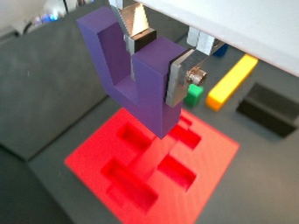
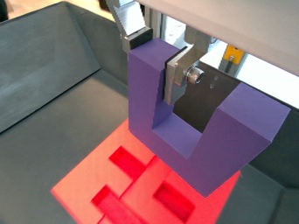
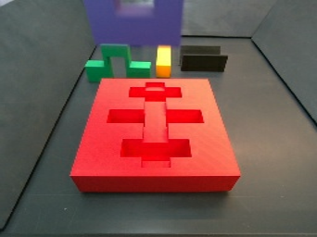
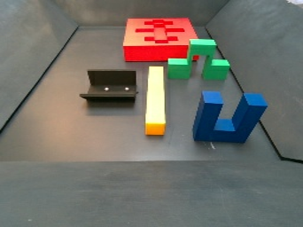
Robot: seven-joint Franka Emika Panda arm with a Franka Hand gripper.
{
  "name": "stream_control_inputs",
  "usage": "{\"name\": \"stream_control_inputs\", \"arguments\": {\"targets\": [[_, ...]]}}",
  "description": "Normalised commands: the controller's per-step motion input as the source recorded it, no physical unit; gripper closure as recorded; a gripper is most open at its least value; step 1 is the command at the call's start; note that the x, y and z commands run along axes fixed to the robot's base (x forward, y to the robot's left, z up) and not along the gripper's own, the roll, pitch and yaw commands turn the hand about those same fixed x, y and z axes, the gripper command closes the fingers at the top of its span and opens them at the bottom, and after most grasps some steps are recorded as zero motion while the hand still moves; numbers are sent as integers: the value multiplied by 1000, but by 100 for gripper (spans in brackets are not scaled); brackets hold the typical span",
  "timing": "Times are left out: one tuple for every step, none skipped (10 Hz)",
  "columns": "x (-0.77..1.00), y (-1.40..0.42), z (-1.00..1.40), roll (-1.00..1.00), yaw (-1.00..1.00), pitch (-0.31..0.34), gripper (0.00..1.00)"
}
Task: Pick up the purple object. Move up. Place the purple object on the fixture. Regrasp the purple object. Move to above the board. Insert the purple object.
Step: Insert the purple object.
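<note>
Hanging in the air above the board (image 1: 152,166), the purple object (image 1: 138,74) is being held clear of the red surface, prongs pointing up toward the wrist and base pointing down. The gripper (image 1: 163,54) is clamping one prong: in both wrist views a silver finger (image 2: 181,74) is lying flat against the inner face of that prong, within the slot, while the other finger (image 2: 132,24) is sitting against its outer face. The second prong is standing free.

In a side view the purple object (image 3: 133,20) is showing as a blurred block at the top edge, over the far end of the board (image 3: 155,176). The gripper itself is not showing in either side view.

The board's recessed cut-outs (image 3: 152,116) are lying empty along its middle.

Beyond the board, the green block (image 3: 114,61), the yellow bar (image 3: 164,60) and the fixture (image 3: 205,59) are resting on the floor. A blue block (image 4: 229,115) is standing just beside the yellow bar (image 4: 155,98), well apart from the board (image 4: 162,38).
</note>
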Motion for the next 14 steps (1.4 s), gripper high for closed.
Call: {"name": "stream_control_inputs", "arguments": {"targets": [[391, -497, -751, -143, 40, -106, 100], [423, -571, -889, -31, 77, -87, 100], [406, -546, -917, 0, 140, -77, 100], [383, -460, -823, 21, 240, -30, 100], [349, -406, -700, 129, 283, 0, 100], [349, -351, -531, 214, 317, 0, 100], [240, -254, -406, 224, 280, 20, 100], [0, 0, -183, 97, 0, 0, 100], [0, 0, -129, 63, 0, 0, 100], [0, 0, -220, 87, 0, 0, 100], [-29, 0, -374, 0, 100, 0, 100], [-17, 0, -331, 11, 86, 0, 100], [0, 0, -291, 29, 40, 0, 100], [0, 0, -280, 67, 34, 0, 100]]}}
